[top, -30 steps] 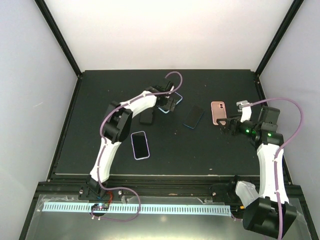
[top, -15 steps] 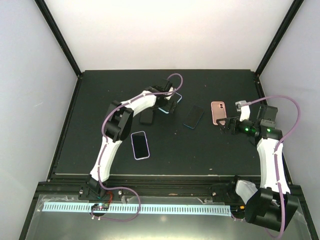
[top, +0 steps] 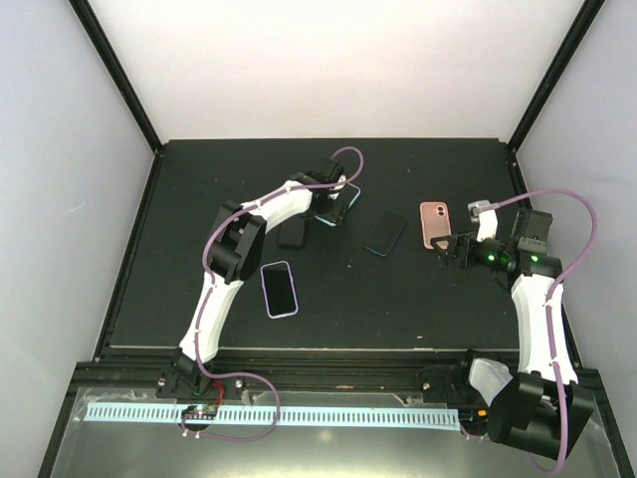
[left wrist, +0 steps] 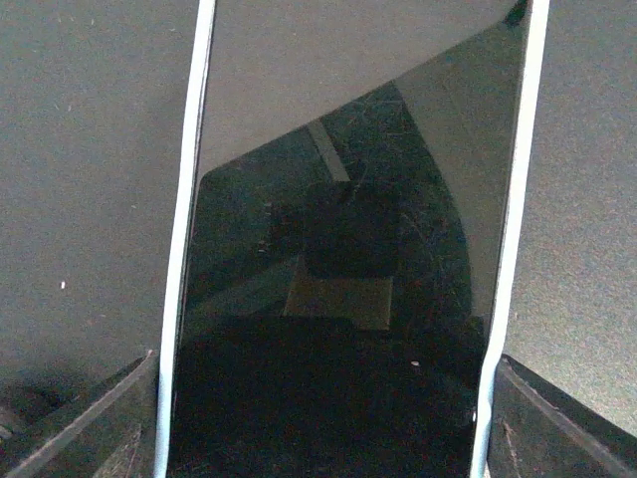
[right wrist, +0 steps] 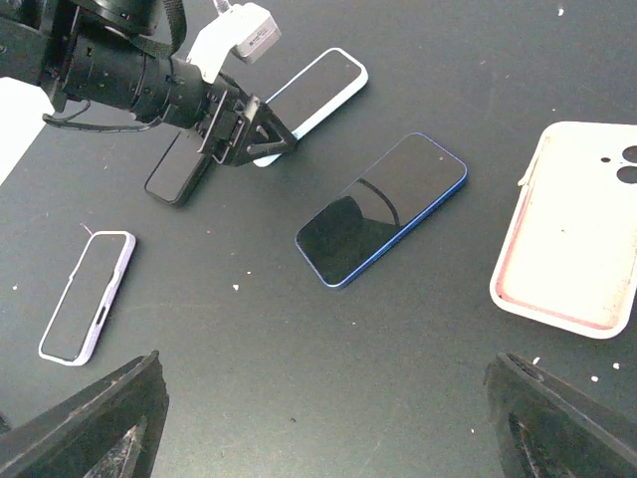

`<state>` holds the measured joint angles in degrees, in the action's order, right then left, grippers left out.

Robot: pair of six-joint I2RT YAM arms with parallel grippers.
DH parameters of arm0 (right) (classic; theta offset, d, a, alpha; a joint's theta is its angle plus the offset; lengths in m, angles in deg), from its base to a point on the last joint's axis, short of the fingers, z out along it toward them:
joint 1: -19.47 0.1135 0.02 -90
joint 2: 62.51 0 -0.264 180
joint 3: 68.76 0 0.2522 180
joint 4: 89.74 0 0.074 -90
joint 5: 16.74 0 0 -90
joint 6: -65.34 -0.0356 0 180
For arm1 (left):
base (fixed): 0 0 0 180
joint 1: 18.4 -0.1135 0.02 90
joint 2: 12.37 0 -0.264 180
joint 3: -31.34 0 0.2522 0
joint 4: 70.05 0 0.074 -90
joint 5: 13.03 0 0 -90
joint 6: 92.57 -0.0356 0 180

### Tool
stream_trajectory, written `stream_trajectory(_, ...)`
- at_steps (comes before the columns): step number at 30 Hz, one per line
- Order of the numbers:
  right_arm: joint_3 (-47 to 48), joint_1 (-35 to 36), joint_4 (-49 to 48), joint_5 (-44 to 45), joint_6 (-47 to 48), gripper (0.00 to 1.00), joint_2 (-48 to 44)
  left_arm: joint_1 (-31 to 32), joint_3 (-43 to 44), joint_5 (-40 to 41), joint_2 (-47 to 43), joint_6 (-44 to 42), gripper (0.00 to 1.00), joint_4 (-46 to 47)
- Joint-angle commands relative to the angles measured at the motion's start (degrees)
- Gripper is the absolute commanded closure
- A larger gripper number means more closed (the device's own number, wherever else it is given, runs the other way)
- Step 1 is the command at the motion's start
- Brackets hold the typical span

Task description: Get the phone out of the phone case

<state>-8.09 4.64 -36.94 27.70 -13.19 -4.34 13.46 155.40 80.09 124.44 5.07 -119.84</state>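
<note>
A phone in a pale blue-white phone case [left wrist: 348, 249] lies flat on the black mat and fills the left wrist view. My left gripper [top: 336, 203] straddles it, one dark finger against each long side [left wrist: 567, 423], and the case rim kinks slightly at the right finger. In the right wrist view the same cased phone [right wrist: 317, 88] sticks out beyond the left gripper [right wrist: 249, 139]. My right gripper [top: 453, 247] hovers open over bare mat, just below a pink empty case [top: 434, 223], with nothing between its fingers [right wrist: 567, 418].
A bare blue phone [top: 385, 232] lies mid-mat. A black phone or case [top: 292, 232] rests beside the left arm. A phone in a lilac case [top: 280, 289] lies nearer the front. Black frame rails edge the mat, and white walls stand on three sides.
The left jaws have narrowed onto the sides of the cased phone. The right arm shifted slightly at first, then stayed still.
</note>
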Motion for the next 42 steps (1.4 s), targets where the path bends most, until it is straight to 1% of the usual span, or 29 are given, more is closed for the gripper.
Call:
stream_trajectory(1, 1.9, -0.2, 0.3, -0.2, 0.7, 0.12, -0.4, 0.3, -4.2, -2.0, -2.5, 0.4, 0.27, -2.3)
stream_trajectory(5, 2.0, -0.2, 0.4, -0.4, 0.7, 0.12, -0.4, 2.4, -14.7, -2.0, -9.9, 0.5, 0.33, 1.7)
stream_trajectory(8, 2.0, -0.2, 0.5, -0.5, 0.8, 0.12, -0.6, 4.4, -24.3, -1.0, -16.5, 3.8, 0.33, 2.1)
stream_trajectory(12, 2.0, -0.2, 0.6, -1.1, 0.8, 0.12, -0.5, 8.5, -39.1, 0.3, -25.9, 9.9, 0.32, 2.7)
stream_trajectory(16, 2.1, -0.2, 0.9, -1.6, 1.0, 0.12, -0.1, 13.5, -52.1, 0.8, -33.9, 15.3, 0.31, 4.6)
stream_trajectory(18, 2.1, -0.2, 0.9, -1.9, 1.0, 0.12, 0.0, 15.5, -56.8, 0.3, -36.4, 17.6, 0.29, 5.5)
stream_trajectory(20, 2.0, -0.2, 1.0, -2.1, 1.0, 0.12, 0.0, 16.7, -59.4, -1.1, -37.5, 18.5, 0.24, 5.5)
stream_trajectory(22, 2.0, -0.2, 0.9, -2.4, 1.0, 0.12, 0.0, 17.3, -60.0, -2.0, -37.6, 16.7, 0.12, 5.8)
stream_trajectory(25, 2.1, -0.2, 1.2, -2.5, 1.2, 0.12, 0.1, 17.5, -58.2, 0.6, -37.1, 14.5, 0.02, 4.9)
stream_trajectory(27, 2.1, -0.2, 1.4, -2.3, 1.4, 0.12, -0.2, 17.2, -55.2, 2.4, -35.5, 12.6, 0.01, 3.6)
stream_trajectory(30, 2.1, -0.2, 1.3, -1.9, 1.5, 0.12, -1.0, 16.8, -48.6, 1.8, -30.6, 8.4, 0.01, -0.5)
stream_trajectory(34, 2.0, -0.2, 1.3, -1.5, 1.6, 0.12, -1.9, 16.8, -42.2, 2.4, -24.9, 5.5, 0.01, -4.2)
stream_trajectory(37, 2.0, -0.2, 1.4, -1.4, 1.8, 0.12, -2.1, 16.7, -40.6, 1.9, -23.6, 4.6, 0.01, -4.6)
stream_trajectory(40, 2.0, -0.1, 1.4, -1.6, 1.8, 0.12, -2.0, 16.7, -41.2, -0.2, -24.1, 3.8, 0.04, -2.5)
stream_trajectory(42, 2.1, -0.2, 1.4, -1.8, 1.9, 0.12, -1.7, 16.8, -41.4, -0.1, -23.7, 3.6, 0.04, -2.0)
